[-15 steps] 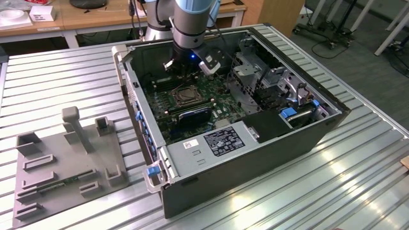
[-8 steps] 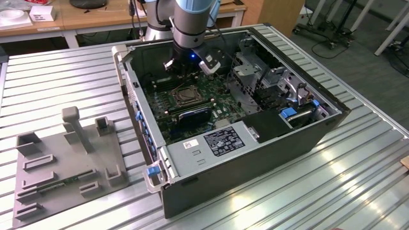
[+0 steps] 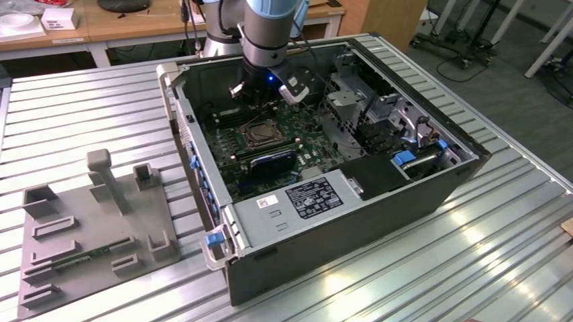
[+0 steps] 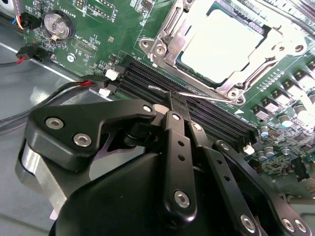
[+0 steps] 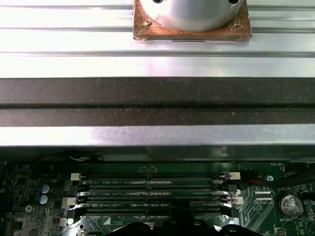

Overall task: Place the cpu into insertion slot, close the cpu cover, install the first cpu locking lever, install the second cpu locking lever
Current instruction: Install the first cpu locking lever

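The gripper (image 4: 176, 101) is clenched, tips together, at a thin lever wire (image 4: 202, 94) that runs along the edge of the insertion slot (image 4: 158, 49). The cpu (image 4: 224, 44) lies flat in that slot, with the cpu cover (image 4: 172, 27) down around it. Black memory slots (image 4: 147, 81) lie just beside the tips. In the exterior view the arm (image 3: 268, 33) reaches into the open-topped computer case (image 3: 358, 215), close to one wall. A drive cage (image 3: 358, 107) stands toward the exterior view's right. The case rests on the slatted tabletop (image 3: 80, 114), near a grey fixture plate (image 3: 90, 228).
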`<state>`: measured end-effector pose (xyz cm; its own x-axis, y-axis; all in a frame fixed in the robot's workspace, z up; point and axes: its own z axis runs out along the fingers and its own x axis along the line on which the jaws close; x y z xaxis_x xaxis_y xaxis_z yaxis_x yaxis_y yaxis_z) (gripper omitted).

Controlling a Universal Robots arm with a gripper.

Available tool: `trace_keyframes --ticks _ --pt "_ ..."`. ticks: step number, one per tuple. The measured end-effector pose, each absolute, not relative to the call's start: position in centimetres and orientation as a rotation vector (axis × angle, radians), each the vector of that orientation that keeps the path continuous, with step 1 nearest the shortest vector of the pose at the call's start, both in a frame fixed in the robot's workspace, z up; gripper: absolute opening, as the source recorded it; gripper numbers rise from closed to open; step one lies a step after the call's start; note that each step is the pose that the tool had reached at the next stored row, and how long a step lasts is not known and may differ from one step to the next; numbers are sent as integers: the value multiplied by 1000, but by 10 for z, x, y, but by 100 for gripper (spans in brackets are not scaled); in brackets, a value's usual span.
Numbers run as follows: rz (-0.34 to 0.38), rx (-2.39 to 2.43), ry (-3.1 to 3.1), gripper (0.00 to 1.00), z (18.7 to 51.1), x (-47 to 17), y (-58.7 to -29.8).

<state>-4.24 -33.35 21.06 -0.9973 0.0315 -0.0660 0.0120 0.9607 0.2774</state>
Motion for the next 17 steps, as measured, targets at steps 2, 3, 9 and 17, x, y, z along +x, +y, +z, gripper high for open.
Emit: trace_keyframes --ticks 2,3,9,17 --pt "430 34 3041 11 210 -42 -334" --pt "430 34 3041 11 210 -42 -334" --pt "430 34 3041 11 208 -42 -334" --pt "430 34 3041 11 207 -42 -334"
